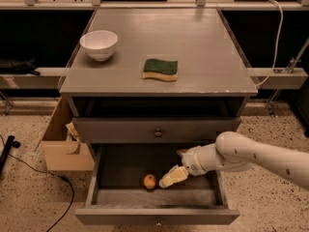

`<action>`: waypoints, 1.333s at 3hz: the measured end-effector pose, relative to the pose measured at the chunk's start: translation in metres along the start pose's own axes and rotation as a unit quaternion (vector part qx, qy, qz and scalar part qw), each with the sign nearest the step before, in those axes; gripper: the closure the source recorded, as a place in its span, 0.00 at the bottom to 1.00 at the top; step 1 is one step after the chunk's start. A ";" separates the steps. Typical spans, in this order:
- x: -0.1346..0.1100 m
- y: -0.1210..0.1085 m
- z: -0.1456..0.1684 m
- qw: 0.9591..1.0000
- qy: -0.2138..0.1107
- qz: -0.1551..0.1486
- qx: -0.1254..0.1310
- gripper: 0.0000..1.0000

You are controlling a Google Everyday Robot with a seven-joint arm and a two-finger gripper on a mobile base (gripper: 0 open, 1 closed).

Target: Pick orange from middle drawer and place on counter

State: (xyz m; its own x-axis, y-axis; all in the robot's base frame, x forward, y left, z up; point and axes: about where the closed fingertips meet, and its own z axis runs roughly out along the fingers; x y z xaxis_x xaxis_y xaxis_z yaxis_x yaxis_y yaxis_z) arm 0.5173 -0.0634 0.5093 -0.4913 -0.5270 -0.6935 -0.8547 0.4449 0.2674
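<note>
Down in the middle drawer [193, 215], pulled wide open at the foot of the grey cabinet: only the orange [149, 181], resting on the dark floor left of centre, nearer the front wall than the back. Just to its right, inside the same drawer: the gripper [173, 177], pale, slanting down and to the left, tip just beside the fruit and not around it. Cannot tell whether its fingers are parted or pressed together. Behind it, the white arm [251, 156], coming in from the right over the drawer's right side.

Directly above, a second drawer front [120, 129] with a small round knob, pushed shut, contents hidden. Above that, a dark open slot [154, 107] right under the counter [193, 37]; cannot make out anything inside.

On the counter, a white bowl [99, 44], upright near the left edge, and a green-and-yellow sponge [160, 69] lying flat toward the front middle, well apart from the bowl.

On the floor left of the cabinet, an open cardboard box [65, 156] with something pale and crumpled at the side nearest the cabinet; cannot say what
</note>
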 end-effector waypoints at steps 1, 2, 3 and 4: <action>-0.009 -0.003 0.015 1.000 -0.022 0.010 -0.011 0.00; 0.001 -0.006 0.043 0.999 -0.018 0.037 -0.032 0.00; 0.011 -0.004 0.059 0.998 -0.010 0.054 -0.041 0.00; 0.011 0.014 0.046 0.999 -0.018 0.034 -0.030 0.00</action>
State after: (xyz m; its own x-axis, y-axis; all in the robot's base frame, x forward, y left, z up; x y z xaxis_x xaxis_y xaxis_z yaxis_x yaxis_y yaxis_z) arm 0.5075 -0.0294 0.4745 -0.5431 -0.4700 -0.6958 -0.8287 0.4336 0.3540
